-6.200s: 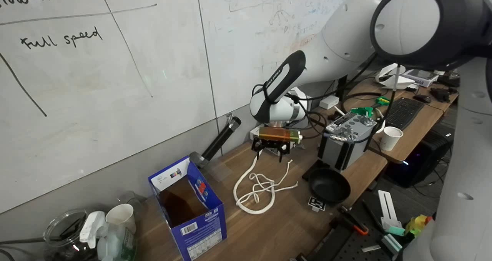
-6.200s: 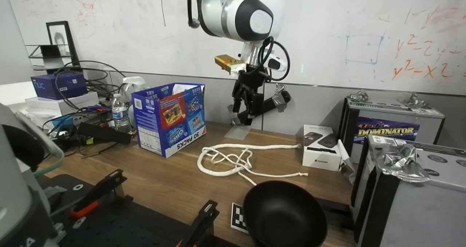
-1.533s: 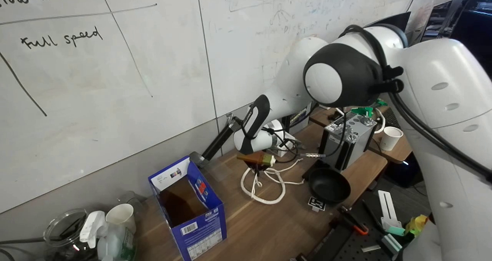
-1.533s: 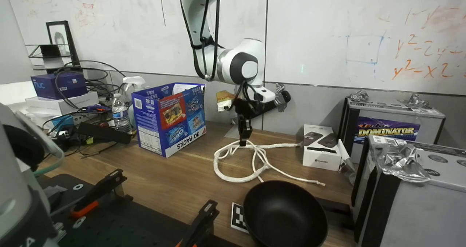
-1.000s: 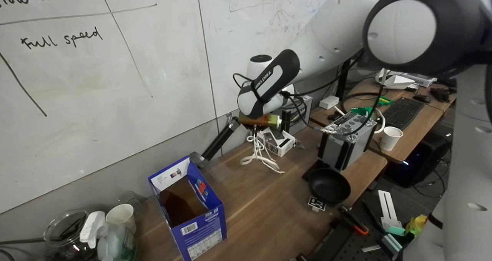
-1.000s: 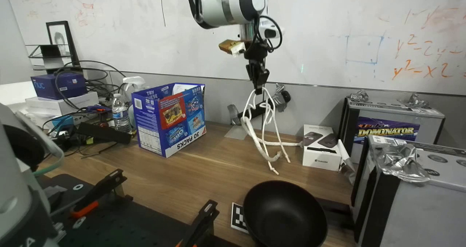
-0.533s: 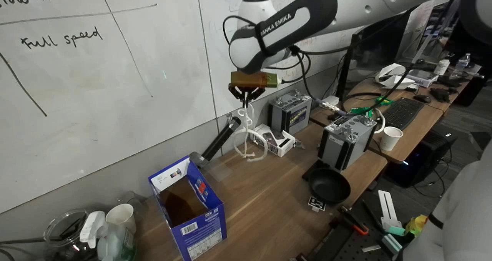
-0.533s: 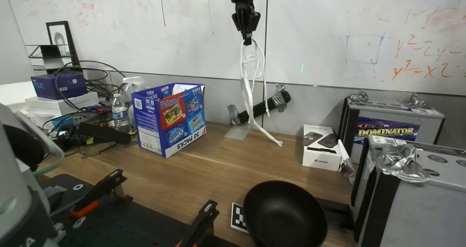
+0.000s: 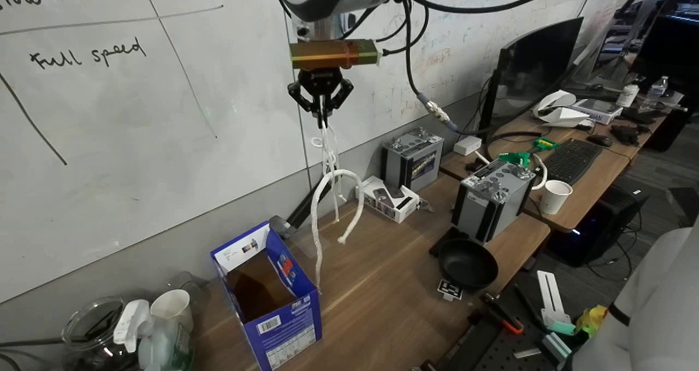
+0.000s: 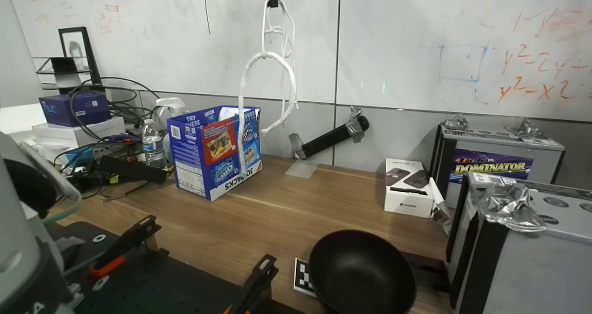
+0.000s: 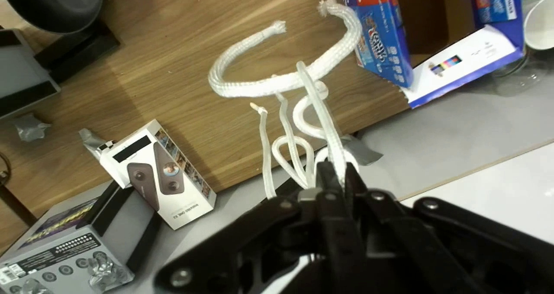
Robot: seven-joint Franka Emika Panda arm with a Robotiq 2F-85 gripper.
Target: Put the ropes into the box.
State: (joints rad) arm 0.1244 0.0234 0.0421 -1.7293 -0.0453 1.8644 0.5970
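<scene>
Thin white rope [image 9: 334,158] is pinched at its top between the fingertips of my gripper [image 9: 323,121], shut high above the table. Several thin strands and loops dangle from it. A thicker white rope [image 10: 243,96] hangs bent over a thin loop, its two ends pointing down. In the wrist view a thin strand [image 11: 320,108] runs between the fingertips, with the thick rope [image 11: 277,86] below. The open-topped blue box [image 9: 295,333] stands on the table by the wall. Seen from the wrist, the thick rope's lower end is beside the box [image 11: 376,38], outside it.
A black pan [image 10: 362,272] sits at the table's front. A white carton [image 10: 409,198] and grey batteries [image 10: 522,258] stand on the side away from the box. A black tube [image 9: 308,204] is taped to the wall. A spray bottle [image 9: 158,338] and paper cup [image 9: 173,308] stand together on one side of the box.
Earlier the ropes lay on the table under my open gripper. It came down, closed on them, and has lifted them high and carried them toward the box.
</scene>
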